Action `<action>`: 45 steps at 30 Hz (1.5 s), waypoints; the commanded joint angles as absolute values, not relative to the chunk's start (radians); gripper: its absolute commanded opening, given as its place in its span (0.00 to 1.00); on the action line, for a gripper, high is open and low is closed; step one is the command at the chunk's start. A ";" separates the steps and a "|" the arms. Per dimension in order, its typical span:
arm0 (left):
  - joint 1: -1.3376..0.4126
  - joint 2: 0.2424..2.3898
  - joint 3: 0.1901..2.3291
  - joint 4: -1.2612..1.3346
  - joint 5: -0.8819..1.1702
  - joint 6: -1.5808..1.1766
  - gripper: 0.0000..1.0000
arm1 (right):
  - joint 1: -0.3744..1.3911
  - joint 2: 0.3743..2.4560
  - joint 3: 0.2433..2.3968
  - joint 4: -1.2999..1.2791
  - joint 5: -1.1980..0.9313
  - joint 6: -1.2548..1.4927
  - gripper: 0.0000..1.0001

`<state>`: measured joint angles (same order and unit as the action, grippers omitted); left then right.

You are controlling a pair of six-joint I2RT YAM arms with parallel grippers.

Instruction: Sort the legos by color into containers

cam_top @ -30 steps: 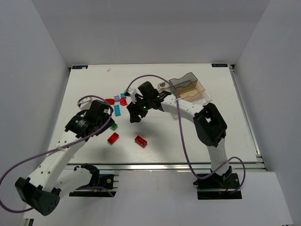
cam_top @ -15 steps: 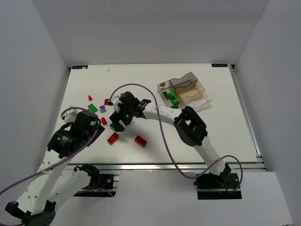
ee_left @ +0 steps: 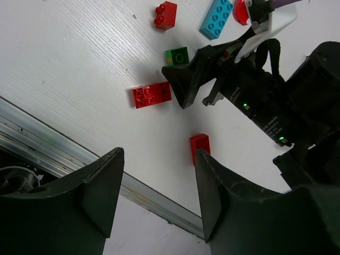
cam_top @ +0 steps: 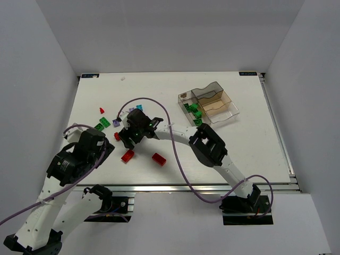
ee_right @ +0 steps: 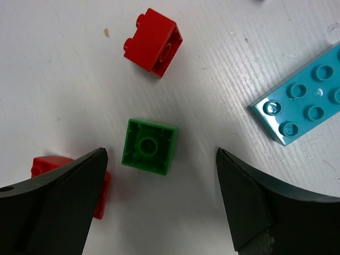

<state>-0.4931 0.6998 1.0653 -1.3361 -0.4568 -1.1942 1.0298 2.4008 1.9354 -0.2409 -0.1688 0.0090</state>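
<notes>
On the table's left-middle, the right gripper (ee_right: 159,159) hangs wide open, straddling an upturned green brick (ee_right: 149,145) without touching it. This is the pick step. Next, lower, close and carry it to the tray (cam_top: 222,101), where other green bricks (cam_top: 192,111) lie. A red brick (ee_right: 69,178) crowds one finger, and the cyan plate (ee_right: 303,101) is clear. The left gripper (ee_left: 155,164) is part-open and empty, near the front rail (ee_left: 32,139).

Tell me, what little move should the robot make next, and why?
Probably lower the right hand straight down and close it on the green brick. The hand is open, and that brick lies upside down on the table between its fingers, not yet gripped. Other green bricks already sit in the tray.
</notes>
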 commanded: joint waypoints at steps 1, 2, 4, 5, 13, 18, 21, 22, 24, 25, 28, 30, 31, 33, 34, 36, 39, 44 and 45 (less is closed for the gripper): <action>-0.495 0.677 1.100 -1.397 -0.483 -1.219 0.66 | 1.043 2.434 1.976 -0.190 -0.085 0.029 0.86; -0.495 0.672 1.100 -1.402 -0.483 -1.223 0.66 | 1.049 2.437 1.974 -0.189 -0.065 0.028 0.84; -0.495 0.666 1.098 -1.411 -0.485 -1.233 0.66 | 1.049 2.445 1.968 -0.176 -0.020 0.020 0.80; -0.495 0.661 1.097 -1.413 -0.485 -1.236 0.66 | 1.052 2.445 1.959 -0.167 -0.008 0.017 0.78; -0.495 0.646 1.089 -1.411 -0.497 -1.256 0.65 | 1.049 2.425 1.910 -0.111 0.011 -0.032 0.49; -0.495 0.621 1.062 -1.398 -0.505 -1.275 0.65 | 1.031 2.332 1.777 -0.051 -0.135 -0.060 0.26; -0.495 0.609 1.031 -1.372 -0.509 -1.281 0.65 | 1.009 2.260 1.680 -0.025 -0.198 -0.063 0.03; -0.495 0.606 1.023 -1.364 -0.512 -1.281 0.65 | 0.996 2.238 1.655 -0.020 -0.204 -0.064 0.00; -0.495 0.606 0.997 -1.332 -0.515 -1.281 0.65 | 0.982 2.171 1.582 -0.012 -0.235 -0.066 0.00; -0.495 0.610 0.988 -1.321 -0.517 -1.281 0.65 | 0.967 2.145 1.557 -0.012 -0.248 -0.067 0.00; -0.506 0.626 0.945 -1.260 -0.522 -1.278 0.65 | 0.920 2.040 1.490 -0.031 -0.311 -0.074 0.00; -0.506 0.638 0.913 -1.211 -0.523 -1.270 0.65 | 0.872 1.958 1.468 -0.063 -0.362 -0.089 0.00; -0.506 0.652 0.901 -1.191 -0.523 -1.263 0.65 | 0.858 1.932 1.454 -0.102 -0.377 -0.106 0.00; -0.506 0.669 0.878 -1.136 -0.525 -1.241 0.67 | 0.806 1.856 1.450 -0.150 -0.425 -0.130 0.00; -0.506 0.676 0.855 -1.117 -0.525 -1.232 0.68 | 0.793 1.836 1.450 -0.207 -0.436 -0.141 0.00; -0.496 0.707 0.833 -1.065 -0.523 -1.212 0.71 | 0.735 1.773 1.440 -0.253 -0.437 -0.152 0.00; -0.495 0.764 0.811 -1.013 -0.543 -1.184 0.79 | 0.657 1.707 1.425 -0.322 -0.416 -0.140 0.00; -0.495 0.891 0.859 -0.963 -0.607 -1.126 0.88 | 0.526 1.678 1.437 -0.406 -0.281 -0.129 0.00; -0.486 0.938 0.873 -0.953 -0.614 -1.106 0.88 | 0.512 1.684 1.449 -0.411 -0.238 -0.139 0.00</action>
